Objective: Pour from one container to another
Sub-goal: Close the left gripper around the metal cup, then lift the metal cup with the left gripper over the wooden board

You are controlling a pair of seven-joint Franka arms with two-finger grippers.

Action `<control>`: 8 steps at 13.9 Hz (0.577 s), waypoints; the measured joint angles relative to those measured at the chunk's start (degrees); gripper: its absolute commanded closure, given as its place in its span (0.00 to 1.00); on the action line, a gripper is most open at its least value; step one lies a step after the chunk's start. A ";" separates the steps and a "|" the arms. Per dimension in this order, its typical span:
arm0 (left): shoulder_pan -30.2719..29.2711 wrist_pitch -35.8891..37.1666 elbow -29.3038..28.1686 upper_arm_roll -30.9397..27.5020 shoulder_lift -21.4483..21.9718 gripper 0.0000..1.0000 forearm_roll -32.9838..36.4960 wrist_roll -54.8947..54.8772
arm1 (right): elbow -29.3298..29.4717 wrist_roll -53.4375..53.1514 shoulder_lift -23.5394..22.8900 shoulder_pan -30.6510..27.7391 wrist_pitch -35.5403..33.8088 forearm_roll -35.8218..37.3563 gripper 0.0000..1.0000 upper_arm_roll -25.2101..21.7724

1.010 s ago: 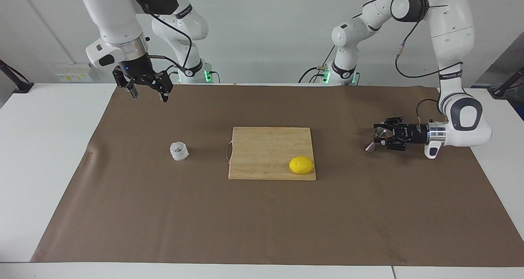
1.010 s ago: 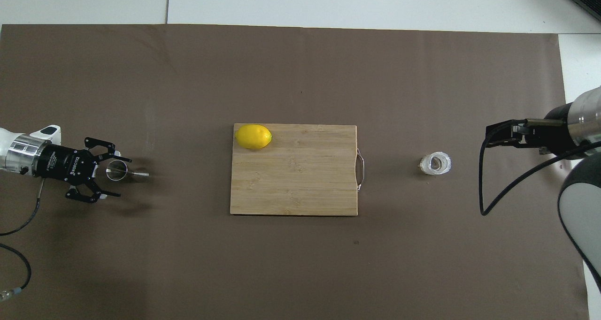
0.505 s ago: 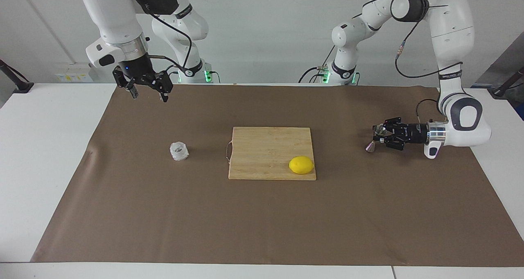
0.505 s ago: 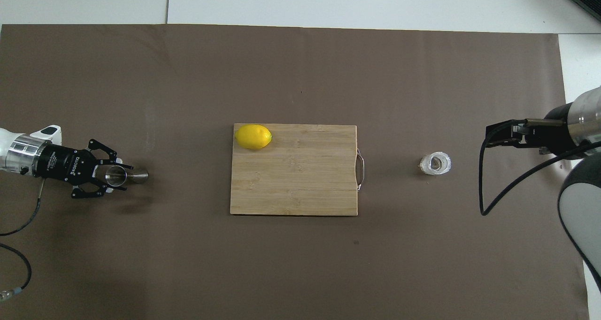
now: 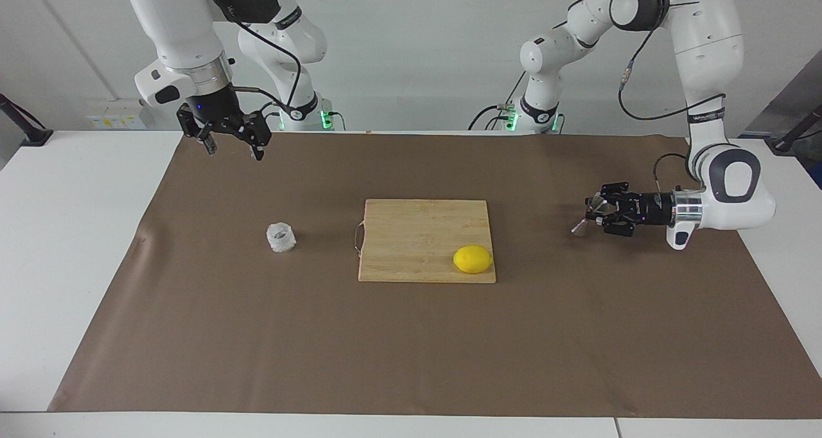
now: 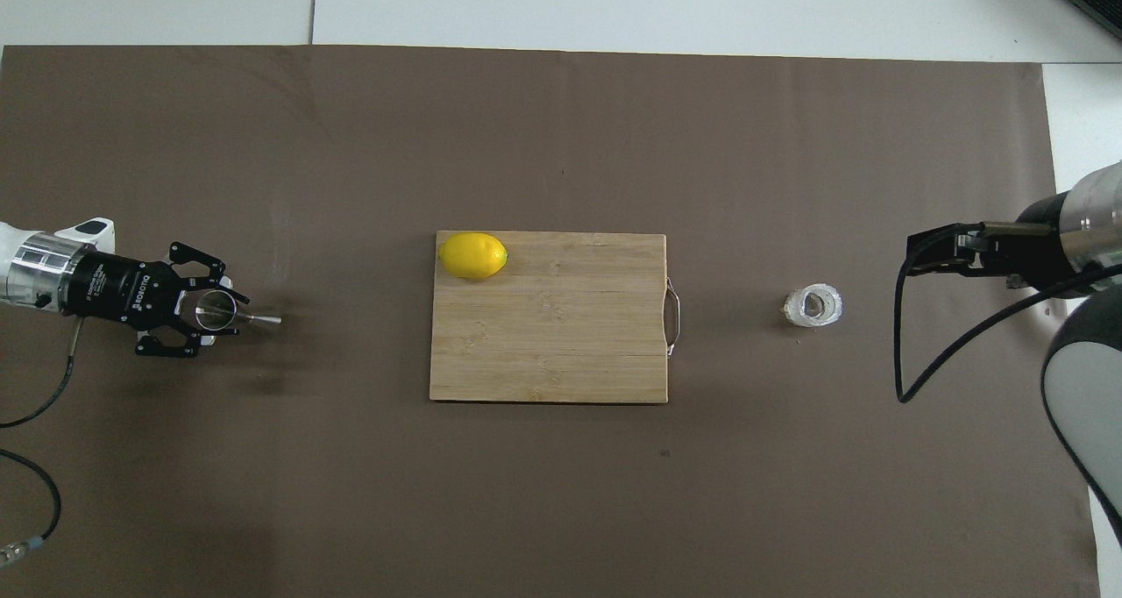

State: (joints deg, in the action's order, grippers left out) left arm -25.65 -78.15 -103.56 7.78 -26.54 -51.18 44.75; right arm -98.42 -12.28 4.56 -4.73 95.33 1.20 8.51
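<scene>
Brown paper covers most of the white table, and at its middle lies a wooden cutting board with a thin wire handle on the edge toward the right arm's end. On the board's corner farthest from the robots, toward the left arm's end, sits a yellow lemon. Board and lemon lie between the two task things, which are well apart.

Toward the right arm's end of the table, alone on the paper, stands the small whitish crinkly cup, upright and touched by nothing. The right gripper waits high over the paper at the same end, its fingers spread and holding nothing.

At the left arm's end of the table, the left gripper lies level and low over the paper, closed on the steel jigger. The jigger is tilted, one cone pointing toward the board.

The overhead view shows the jigger with its open mouth turned upward between the left gripper's fingers, which the facing view does not reveal. The overhead view also looks down into the cup, where something dark shows, and it catches only part of the right gripper. Whether the jigger touches the paper I cannot tell.
</scene>
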 measured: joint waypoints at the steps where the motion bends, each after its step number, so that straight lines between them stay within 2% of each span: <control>1: 0.12 0.00 0.30 0.66 0.54 0.60 -0.36 2.03 | 0.00 0.00 0.00 0.00 0.00 0.00 0.00 0.00; 8: 6.38 -2.02 1.26 1.47 3.69 0.60 -7.77 10.43 | 0.00 0.00 0.00 0.00 0.00 0.00 0.00 0.00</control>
State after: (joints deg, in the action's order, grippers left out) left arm -19.27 -80.17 -102.30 9.24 -22.85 -58.94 55.19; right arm -98.42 -12.28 4.56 -4.73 95.33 1.20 8.51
